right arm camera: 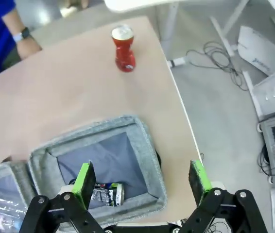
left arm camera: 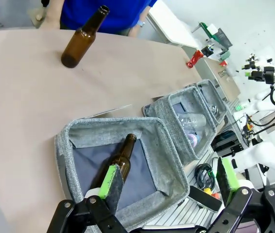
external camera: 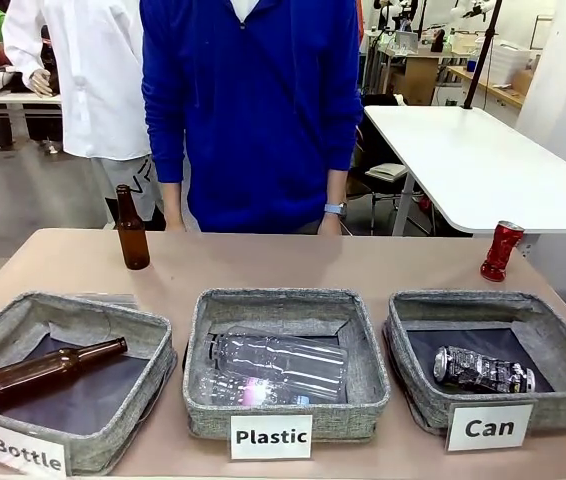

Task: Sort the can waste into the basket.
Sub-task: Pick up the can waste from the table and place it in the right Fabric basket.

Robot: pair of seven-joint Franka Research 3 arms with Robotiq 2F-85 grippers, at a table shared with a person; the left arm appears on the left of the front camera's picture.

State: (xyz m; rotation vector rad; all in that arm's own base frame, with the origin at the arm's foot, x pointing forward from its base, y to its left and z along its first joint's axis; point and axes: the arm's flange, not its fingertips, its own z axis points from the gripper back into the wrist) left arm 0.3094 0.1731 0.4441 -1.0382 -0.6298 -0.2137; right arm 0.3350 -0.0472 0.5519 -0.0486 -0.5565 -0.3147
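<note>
A pale brown table (external camera: pixel 293 265) in a busy workroom carries the sorting row, and a person in a blue top (external camera: pixel 253 110) stands at its far edge.

From the front, the shallow square grey fabric basket with the white "Can" card (external camera: pixel 563 405) closes the row at the robot's right. The dented black and silver drink can (external camera: pixel 481 370) lies on its side on the basket's dark base, so half the job looks done. The shiny red dented can with silver ends (external camera: pixel 502 251) stands upright on bare table just beyond the "Can" basket's far rim and is not yet sorted. Beside the "Can" basket is the matching grey "Plastic" basket (external camera: pixel 213 400) holding clear plastic bottles (external camera: pixel 278 365). Farther along is the "Bottle" basket (external camera: pixel 113 440) with a brown glass bottle (external camera: pixel 53 370) lying in it. A second, upright brown bottle (external camera: pixel 131 230) stands well apart from the "Can" basket.

In the left wrist view, the left gripper (left arm camera: pixel 169 174) hangs over the "Bottle" basket, far from the "Can" basket. Its green-padded fingers are spread wide with nothing between them. It is likely kept clear because the red can stands on the other arm's side.

In the right wrist view, the right gripper (right arm camera: pixel 141 177) hovers over the near part of the "Can" basket, spread just as wide and empty. That spread would suit closing around the upright red can, which calls for a reach past the basket's far rim.
</note>
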